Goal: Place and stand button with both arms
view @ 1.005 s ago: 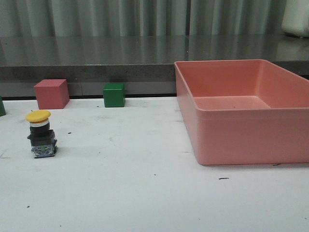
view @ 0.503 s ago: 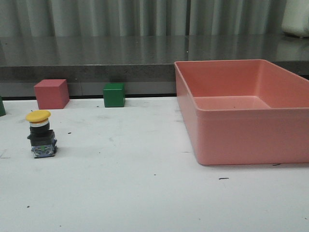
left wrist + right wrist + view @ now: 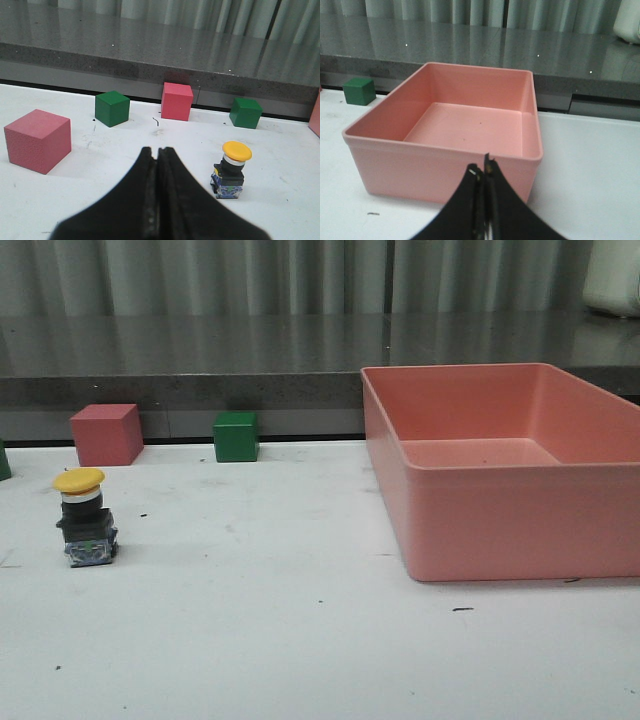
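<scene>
Nothing on the table has moved since the earlier frames. Front view: the button (image 3: pixel 86 518) stands upright on the white table (image 3: pixel 300 640), left side, in front of the pink cube (image 3: pixel 106 434) and well apart from the pink bin (image 3: pixel 500 530). Left wrist view: left gripper (image 3: pixel 157 152) fully closed, holding nothing, near the button. Right wrist view: right gripper (image 3: pixel 483 172) fully closed, empty, just before the bin.

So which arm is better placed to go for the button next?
Probably the left. The button stands upright on the robot's left side of the table, and the left gripper, shut and empty, has it just ahead. The right gripper, also shut, faces the pink bin and doesn't see the button.
</scene>
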{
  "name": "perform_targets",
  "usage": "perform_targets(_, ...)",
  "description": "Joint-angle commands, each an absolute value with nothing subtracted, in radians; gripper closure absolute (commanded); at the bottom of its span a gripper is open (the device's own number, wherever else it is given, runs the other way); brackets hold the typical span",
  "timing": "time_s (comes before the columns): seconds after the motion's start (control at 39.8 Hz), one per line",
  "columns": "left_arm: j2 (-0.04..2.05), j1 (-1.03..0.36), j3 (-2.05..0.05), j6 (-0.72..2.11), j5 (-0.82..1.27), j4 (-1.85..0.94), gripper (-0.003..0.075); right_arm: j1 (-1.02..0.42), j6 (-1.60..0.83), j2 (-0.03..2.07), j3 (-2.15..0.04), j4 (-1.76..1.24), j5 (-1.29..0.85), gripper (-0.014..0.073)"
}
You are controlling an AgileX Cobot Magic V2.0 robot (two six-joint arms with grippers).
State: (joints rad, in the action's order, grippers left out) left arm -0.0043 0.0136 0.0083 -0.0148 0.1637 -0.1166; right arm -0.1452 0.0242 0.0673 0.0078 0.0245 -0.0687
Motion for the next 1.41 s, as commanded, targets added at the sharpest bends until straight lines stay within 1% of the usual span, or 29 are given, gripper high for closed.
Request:
perform_targets(0.0,-0.027,0.008,0.023,-0.025,0.076,-0.125,0.074,-0.139,0.016,0.076,0.025,0.034,0.057,0.0662)
perform_targets(0.3,-0.027,0.008,0.023,-0.025,0.076,-0.125,0.074,-0.136,0.016,0.064,0.024,0.029,0.04,0.0662)
perform_targets(0.5,-0.027,0.008,0.023,-0.025,0.076,-0.125,0.074,-0.065,0.016,-0.026,0.024,0.015,-0.026,0.0662)
perform_targets(0.58,-0.027,0.008,0.023,-0.025,0.076,-0.125,0.074,-0.052,0.016,-0.028,0.024,0.015,-0.034,0.0662)
perform_targets(1.38,-0.027,0.008,0.023,-0.025,0.076,-0.125,0.074,-0.05,0.016,-0.028,0.024,0.015,-0.039,0.0662)
